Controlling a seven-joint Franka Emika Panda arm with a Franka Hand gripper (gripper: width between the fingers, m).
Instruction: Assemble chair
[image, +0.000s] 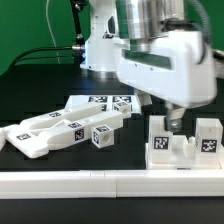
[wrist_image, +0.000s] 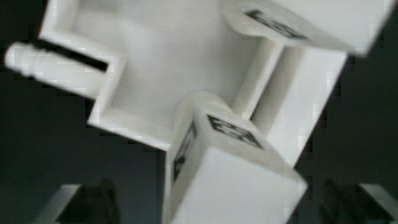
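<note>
The gripper (image: 176, 122) hangs right over the white chair block (image: 185, 148), which stands on the black table (image: 30, 100) towards the exterior view's right, just behind the long border rail (image: 110, 182). That block shows two uprights, each with a black-and-white square tag facing the camera. The patterns are too small to read as anything but codes.

In the wrist view the block (wrist_image: 196, 90) fills the picture, with one tag on its near face and another at its far edge, both blurred. The fingers (wrist_image: 86, 205) are spread, one on each side of the block, and there is a dark gap on at least one side, so nothing is pinched.

Over on the exterior view's left, the long chair pieces (image: 45, 135) lie flat in a loose cluster, with tags on top. A small tagged cube piece (image: 100, 136) sits just beside them. Behind them lies the marker board (image: 100, 103) with its printed squares. The arm's white housing (image: 165, 60) carries no lettering I can make out.
</note>
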